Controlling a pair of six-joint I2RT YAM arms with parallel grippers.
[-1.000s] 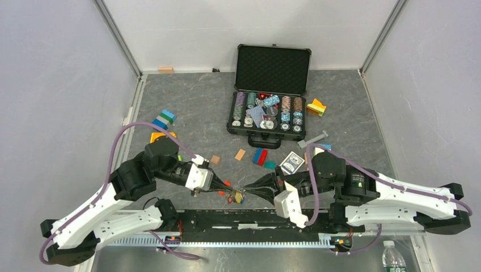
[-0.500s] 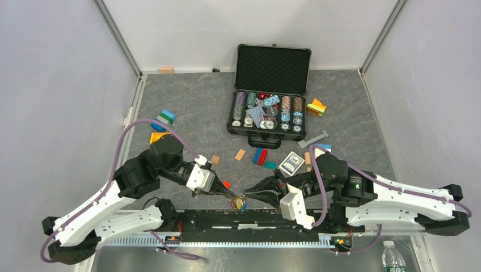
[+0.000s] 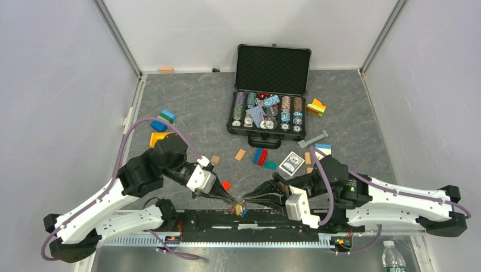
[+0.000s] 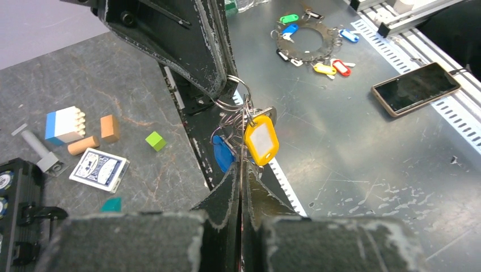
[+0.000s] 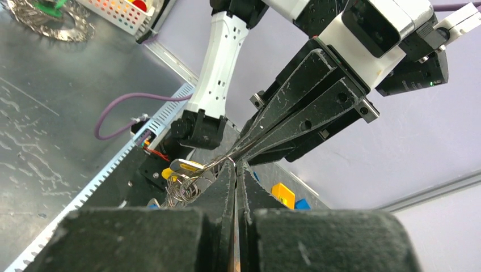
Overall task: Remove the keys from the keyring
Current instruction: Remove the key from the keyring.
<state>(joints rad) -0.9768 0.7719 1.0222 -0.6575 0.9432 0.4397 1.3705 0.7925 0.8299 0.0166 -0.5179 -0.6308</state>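
The keys (image 3: 239, 211) hang in a bunch from the keyring (image 4: 234, 92) over the black rail (image 3: 210, 222) at the near edge of the table, at 6 o'clock in the top view. The left gripper (image 3: 232, 200) reaches in from 9 o'clock and the right gripper (image 3: 247, 200) from 3 o'clock, and their tips meet just above the bunch. Each has its fingers pressed together on wire of the keyring. In the left wrist view one loop sits at the right gripper's tip and another strand runs down into the left one's closed tips. A yellow tag (image 4: 261, 139) and a blue tag (image 4: 222, 154) dangle between the two, apart from each other, with metal rings and wire in plain view between and around them. From the right wrist, the left gripper's long black fingers fill the space just past the ring.

A red block (image 3: 226, 185) lies close by at 11 o'clock of the meeting point, beside the left gripper. A card deck (image 3: 292, 163) lies at 1 o'clock near the right wrist, with blue and red blocks (image 3: 260, 156) just beyond. The open chip case (image 3: 272, 68) stands well apart at 12 o'clock. On the metal bench past the rail lie a phone (image 4: 416, 86) and a second ring of tagged keys (image 4: 306, 42). A water bottle (image 3: 391, 255) stands at 5 o'clock.
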